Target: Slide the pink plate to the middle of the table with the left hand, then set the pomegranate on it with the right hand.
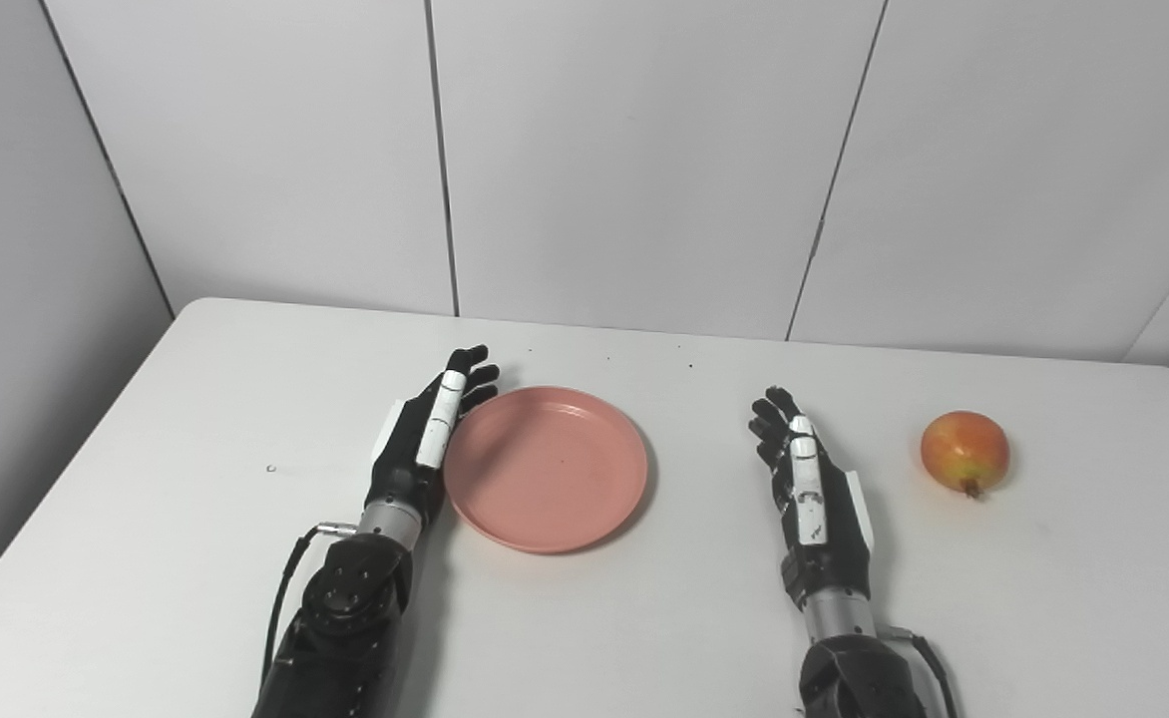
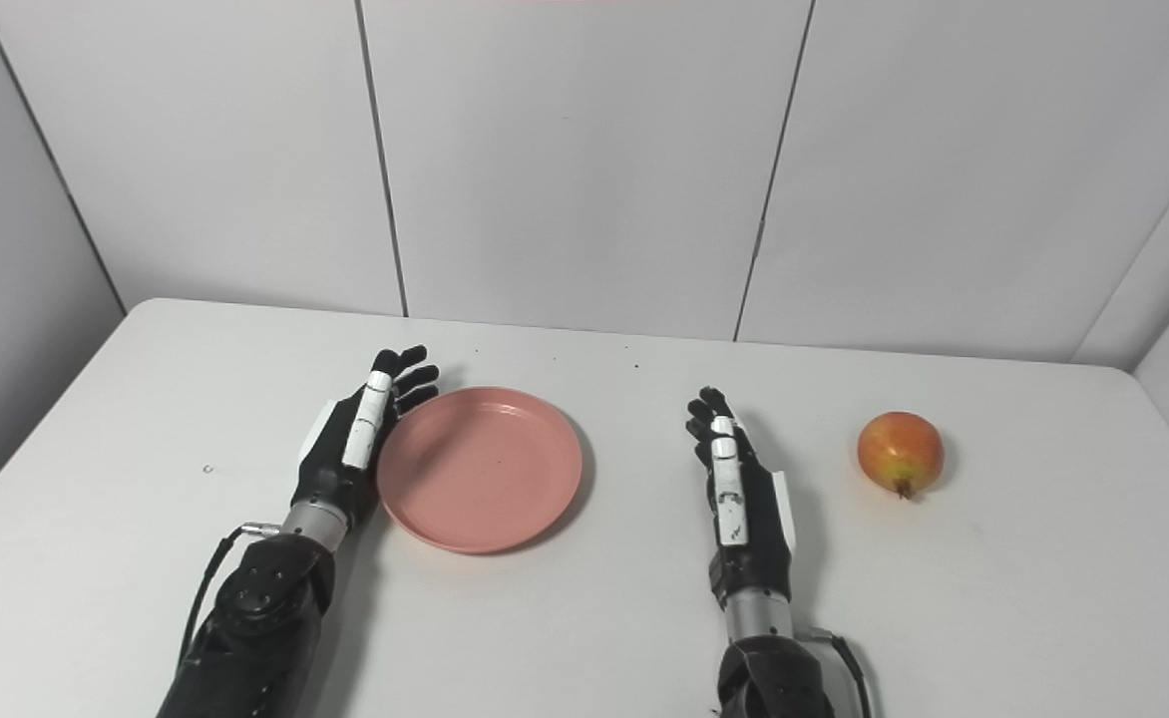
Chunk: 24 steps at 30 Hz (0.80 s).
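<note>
The left hand (image 1: 423,439) rests open against the pink plate's (image 1: 546,469) left rim, while the right hand (image 1: 810,479) lies open between plate and pomegranate (image 1: 965,452) on the surface (image 1: 195,558).

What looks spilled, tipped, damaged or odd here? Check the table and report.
Nothing stands out. The round pink plastic plate lies flat and empty beside the open left hand. The red-yellow round pomegranate sits whole, apart from the open right hand. Only a few tiny dark specks dot the white table near its far edge.
</note>
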Motion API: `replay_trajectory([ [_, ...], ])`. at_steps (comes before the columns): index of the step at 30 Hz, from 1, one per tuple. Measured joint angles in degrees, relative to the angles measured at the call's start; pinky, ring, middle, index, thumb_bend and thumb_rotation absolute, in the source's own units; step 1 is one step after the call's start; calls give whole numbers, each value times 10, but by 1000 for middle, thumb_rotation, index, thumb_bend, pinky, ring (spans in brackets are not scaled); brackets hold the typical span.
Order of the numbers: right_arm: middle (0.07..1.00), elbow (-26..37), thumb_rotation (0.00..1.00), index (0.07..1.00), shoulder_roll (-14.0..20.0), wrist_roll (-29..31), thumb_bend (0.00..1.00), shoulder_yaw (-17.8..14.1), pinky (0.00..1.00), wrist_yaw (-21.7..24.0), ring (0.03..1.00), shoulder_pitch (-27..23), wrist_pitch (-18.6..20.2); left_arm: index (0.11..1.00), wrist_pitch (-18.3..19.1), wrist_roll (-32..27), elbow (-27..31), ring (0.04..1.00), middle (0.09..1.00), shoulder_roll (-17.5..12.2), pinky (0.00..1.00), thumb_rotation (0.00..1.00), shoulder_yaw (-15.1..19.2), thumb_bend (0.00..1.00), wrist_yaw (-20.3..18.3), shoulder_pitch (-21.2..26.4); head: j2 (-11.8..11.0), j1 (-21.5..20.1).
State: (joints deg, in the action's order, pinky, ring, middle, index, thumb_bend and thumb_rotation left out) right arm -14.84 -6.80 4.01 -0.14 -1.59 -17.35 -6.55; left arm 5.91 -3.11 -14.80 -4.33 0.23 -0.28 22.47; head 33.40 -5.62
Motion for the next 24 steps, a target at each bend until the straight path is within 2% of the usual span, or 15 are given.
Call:
replay_trajectory([
  [11,881,0,947,879,-2,6,610,1,927,0,890,0,-2,873,0,0,16,883,881,20,864,1000,-14,711,-1,-11,4,0],
  [14,883,0,948,881,-3,5,612,2,929,0,893,0,-2,879,0,8,21,882,884,33,860,1000,-18,708,1,-16,4,0],
  [24,875,0,938,868,-6,0,614,3,936,-3,889,1,-2,897,0,21,32,894,904,45,848,1000,-29,711,1,-25,10,-5],
])
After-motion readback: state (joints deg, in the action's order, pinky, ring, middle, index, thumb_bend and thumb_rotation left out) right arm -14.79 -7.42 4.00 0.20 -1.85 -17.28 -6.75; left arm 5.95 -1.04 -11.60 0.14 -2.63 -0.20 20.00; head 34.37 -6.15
